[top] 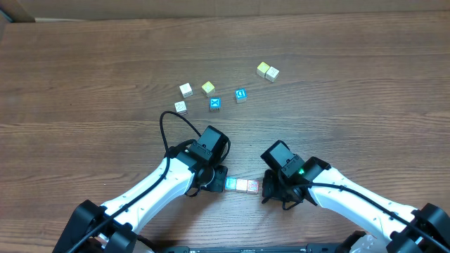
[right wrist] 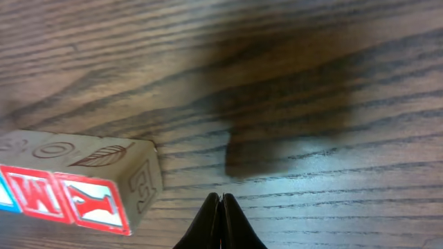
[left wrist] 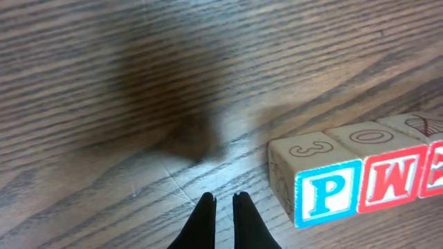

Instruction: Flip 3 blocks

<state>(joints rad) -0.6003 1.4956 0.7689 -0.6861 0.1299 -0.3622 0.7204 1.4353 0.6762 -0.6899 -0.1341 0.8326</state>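
Three wooden letter blocks lie touching in a row between my two arms. The blue P block (top: 230, 185) (left wrist: 325, 190) is at the left end, a red W block (top: 241, 185) (left wrist: 391, 180) sits in the middle, and a red Y block (top: 251, 186) (right wrist: 97, 200) is at the right end. My left gripper (top: 216, 181) (left wrist: 223, 200) is shut and empty, low over the table just left of the P block. On the other side, my right gripper (top: 269, 188) (right wrist: 220, 199) is also shut and empty, just right of the Y block.
Farther back lie other cubes: two white ones (top: 185, 89) (top: 181, 107), a yellow one (top: 208, 87), two blue-faced ones (top: 214, 104) (top: 240, 95), and a yellow-and-cream pair (top: 267, 71). A black cable (top: 169, 123) loops up from the left arm.
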